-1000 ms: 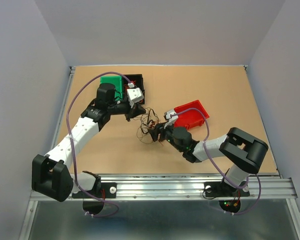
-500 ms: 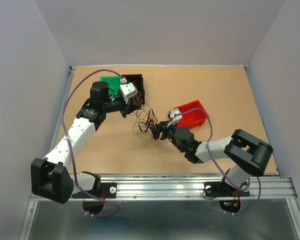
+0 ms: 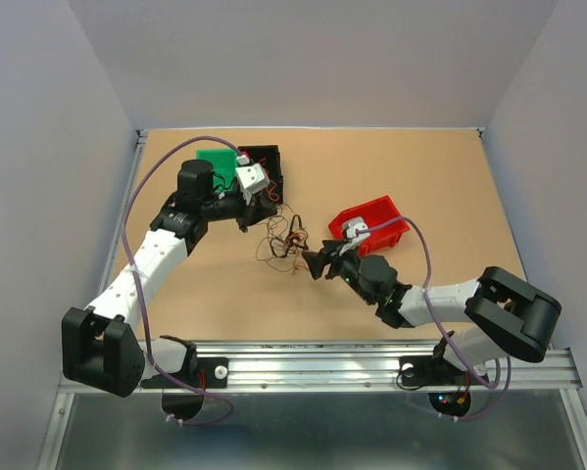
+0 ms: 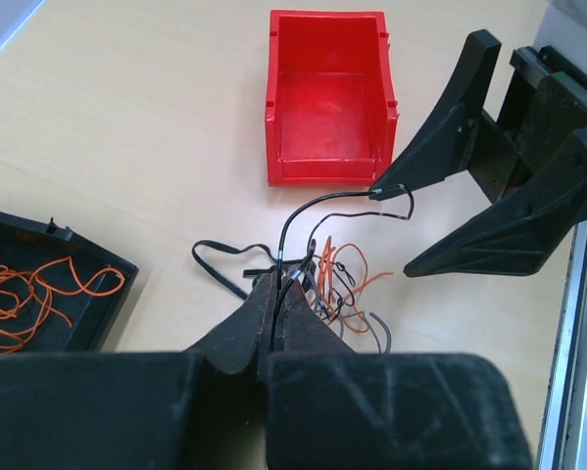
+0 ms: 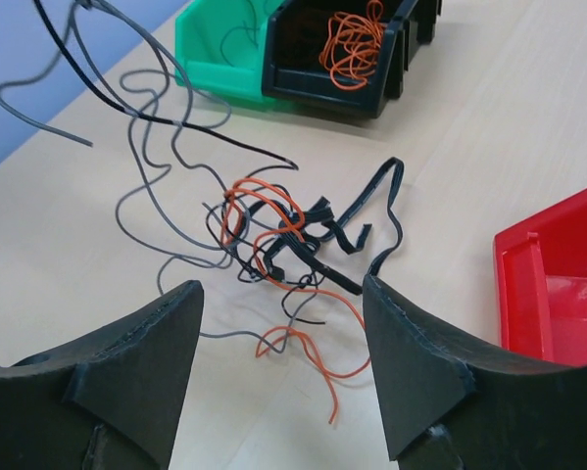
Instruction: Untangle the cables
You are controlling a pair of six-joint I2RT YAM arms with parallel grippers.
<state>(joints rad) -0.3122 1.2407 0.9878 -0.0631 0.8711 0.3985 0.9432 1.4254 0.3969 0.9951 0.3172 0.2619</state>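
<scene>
Left pincer (image 4: 276, 294) pressed together on a few thin black and grey strands, lifting them off the surface (image 5: 489, 117). Right pincer (image 5: 281, 289) spread wide, holding nothing, well above the table and just in front of the cable tangle (image 5: 273, 245).

The tangle sits between the two arms, with the red bin (image 4: 327, 98) near one side and the black bin (image 5: 352, 49) and green bin (image 5: 215, 59) on the other. It mixes orange wire (image 5: 259, 211), grey wire and a flat black cable (image 5: 371, 211).

The wires look light, limp and slightly springy, so they will likely snag and drag the whole clump. The best hold is probably the flat black cable's free loop at the clump's edge.
</scene>
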